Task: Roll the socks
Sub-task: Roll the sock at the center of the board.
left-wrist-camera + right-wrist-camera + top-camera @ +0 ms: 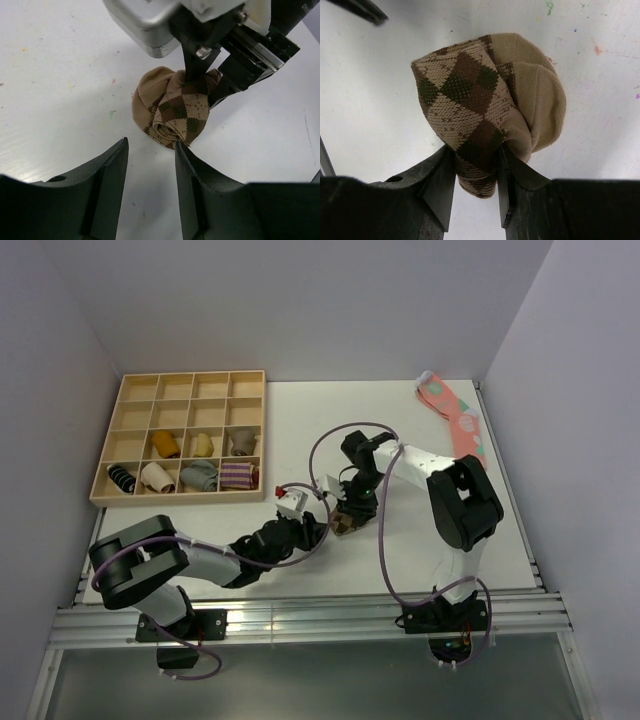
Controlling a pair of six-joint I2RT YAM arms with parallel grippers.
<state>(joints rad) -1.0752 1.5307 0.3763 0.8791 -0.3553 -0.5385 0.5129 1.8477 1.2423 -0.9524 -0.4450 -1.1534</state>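
the white worktop (420, 540) carried a wooden compartment tray (108, 455) at its far left corner. the right tool (476, 165) was clamped on the socks (470, 95), a tan argyle bundle resting on the worktop near the middle. the left tool (150, 150) stood just beside the bundle, its fingers apart.
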